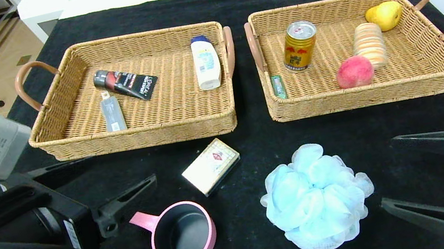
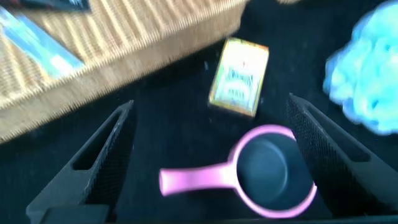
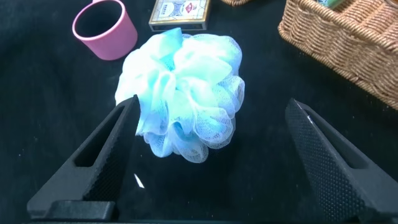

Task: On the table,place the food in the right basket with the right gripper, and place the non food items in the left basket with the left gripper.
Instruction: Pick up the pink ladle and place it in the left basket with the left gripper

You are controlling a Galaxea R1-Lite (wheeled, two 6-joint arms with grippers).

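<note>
Black cloth covers the table (image 1: 252, 146), and pale lint is seen on it. At the left edge, the left gripper (image 1: 96, 183) is held well above the cloth with its fingers spread wide and nothing between them; in the left wrist view the pink saucepan (image 2: 267, 174) lies between and just ahead of the two fingers, untouched. The saucepan rests upright on the cloth, its handle pointed toward the left gripper.

Behind it, the left basket (image 1: 67, 118) holds a black tube (image 1: 126, 84), a clear small bottle (image 1: 112, 111) and a white bottle with a blue cap (image 1: 206, 61). In front of this basket, the cream card box (image 1: 211, 166) lies flat on the cloth, near the saucepan but apart from it.

Further right, the pale-blue bath pouf (image 1: 316, 196) sits on the cloth, in front of the right basket (image 1: 441, 60). In this basket are placed a small green pack (image 1: 278, 86) along the left wall, the gold can (image 1: 300, 45) upright, the peach (image 1: 354, 71), the striped roll (image 1: 369, 45) touching the peach, and a yellow pear (image 1: 385, 15) in the far corner.

At the right edge, the right gripper (image 1: 419, 168) is open wide and empty, just beside the pouf.
</note>
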